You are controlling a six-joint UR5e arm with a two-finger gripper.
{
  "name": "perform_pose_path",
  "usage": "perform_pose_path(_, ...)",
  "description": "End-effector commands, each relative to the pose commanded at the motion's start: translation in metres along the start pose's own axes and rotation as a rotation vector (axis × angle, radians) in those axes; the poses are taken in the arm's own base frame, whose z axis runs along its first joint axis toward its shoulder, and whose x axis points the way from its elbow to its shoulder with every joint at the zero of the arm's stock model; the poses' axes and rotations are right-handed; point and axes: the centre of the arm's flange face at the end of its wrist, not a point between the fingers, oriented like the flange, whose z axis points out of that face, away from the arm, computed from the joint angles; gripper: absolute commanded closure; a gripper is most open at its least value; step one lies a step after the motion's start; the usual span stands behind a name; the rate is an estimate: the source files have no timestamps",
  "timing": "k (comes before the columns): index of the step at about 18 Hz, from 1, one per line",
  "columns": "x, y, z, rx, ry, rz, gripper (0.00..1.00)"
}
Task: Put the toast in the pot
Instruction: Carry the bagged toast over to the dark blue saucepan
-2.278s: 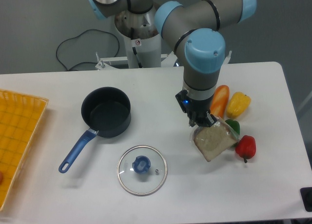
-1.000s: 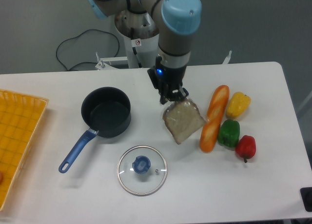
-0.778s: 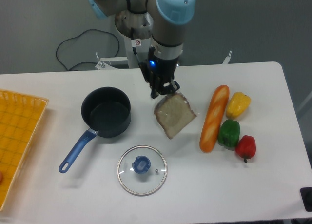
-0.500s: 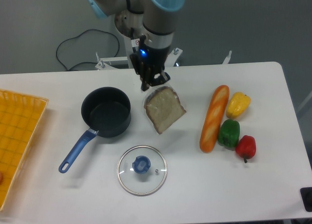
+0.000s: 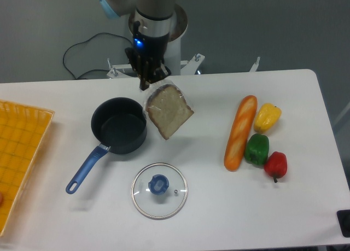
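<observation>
1. glass lid [image 5: 159, 190] with a blue knob lies flat on the white table [image 5: 306, 207], nearest the camera, just in front of the pot.
2. yellow tray [image 5: 19, 158] sits at the left edge of the table, partly cut off by the frame.
3. red pepper [image 5: 275, 164], green pepper [image 5: 255, 149] and yellow pepper [image 5: 267, 117] are bunched on the right side; a long orange baguette [image 5: 240, 132] lies just left of them, touching the green one.
4. pot [image 5: 119, 125] stands upright left of centre, inside empty, its blue handle pointing toward the near left.
5. toast [image 5: 168, 111] in clear plastic hangs tilted in the air, lifted off the table, just right of the pot's rim and slightly overlapping it in view; not in the pot.
6. gripper [image 5: 150, 81] points down, jaws pinching the top corner of the toast.
7. arm rises behind it toward the base at the far edge of the table; a black cable [image 5: 82, 51] loops on the floor behind.
</observation>
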Motion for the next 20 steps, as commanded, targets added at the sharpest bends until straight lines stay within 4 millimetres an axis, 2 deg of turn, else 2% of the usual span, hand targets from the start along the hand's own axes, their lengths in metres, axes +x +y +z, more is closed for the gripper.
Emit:
perform_pose_path(3, 0.019, -0.001, 0.000, 0.015, -0.017, 0.003, 1.00)
perform_pose_path(6, 0.039, -0.007, 0.010, 0.028, -0.025, -0.002, 1.00)
perform_pose_path(16, 0.083, -0.015, 0.042, 0.054, -0.023, 0.013, 1.00)
perform_pose_path(20, 0.091, -0.018, 0.047, 0.050, -0.012, 0.016, 1.00)
